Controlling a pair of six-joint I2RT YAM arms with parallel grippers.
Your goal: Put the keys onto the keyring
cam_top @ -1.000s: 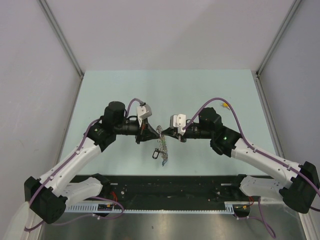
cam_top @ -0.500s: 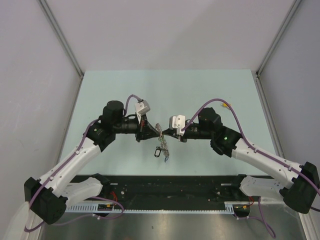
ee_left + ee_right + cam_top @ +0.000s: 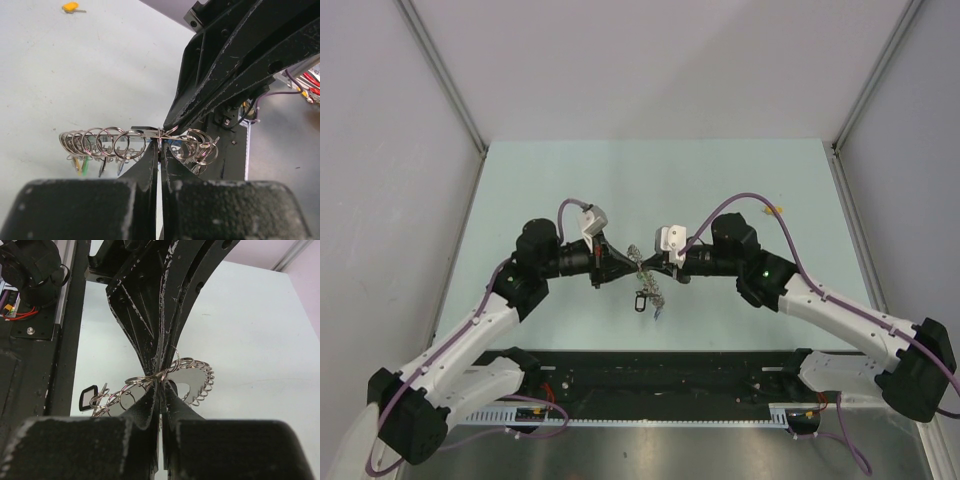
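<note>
A pale green table (image 3: 570,180) is enclosed by grey walls. Above its middle the two arms are set tip to tip. The left gripper (image 3: 618,263) is clenched on the keyring (image 3: 648,283), and the right gripper (image 3: 660,262) is clamped on the same ring from the opposite side. A black tag (image 3: 640,299) is seen hanging at the ring's lower end. The yellow key (image 3: 775,210) is seen lying on the table, well apart, toward the far right.
</note>
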